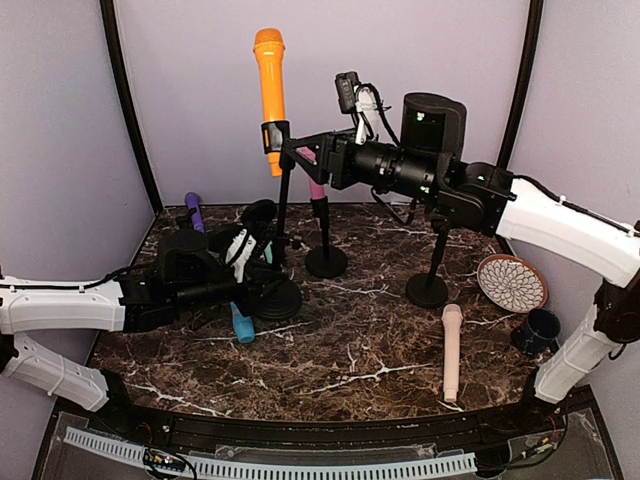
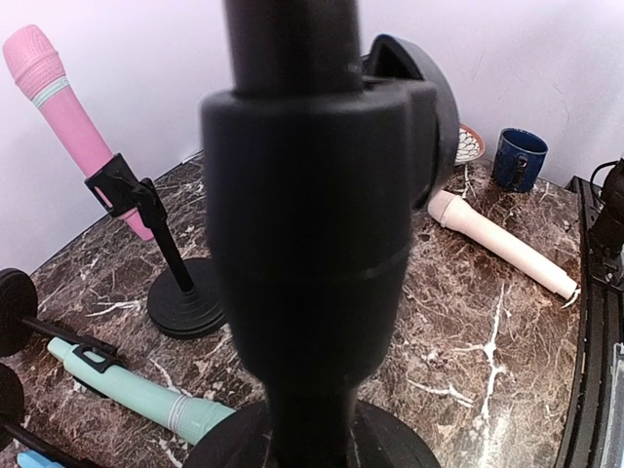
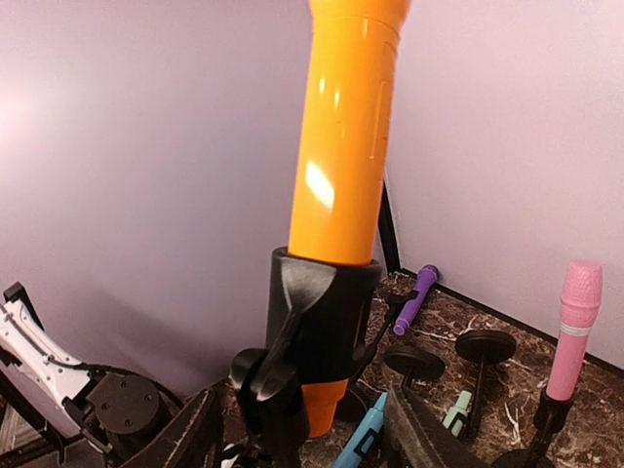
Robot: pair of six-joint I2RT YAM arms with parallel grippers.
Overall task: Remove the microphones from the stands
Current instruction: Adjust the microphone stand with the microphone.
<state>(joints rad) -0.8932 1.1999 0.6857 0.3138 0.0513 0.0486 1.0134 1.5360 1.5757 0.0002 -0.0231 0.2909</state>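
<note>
Your right gripper stands released, fingers spread either side of the clip, and the orange microphone sits upright in that clip atop its stand. Your left gripper is clenched on that stand's pole, low down. You have six microphones. The orange one and a pink microphone are clipped up. A purple microphone, mint microphone, blue microphone and cream microphone lie on the marble table. Three stands are upright. One patterned plate and one navy mug sit at the right.
</note>
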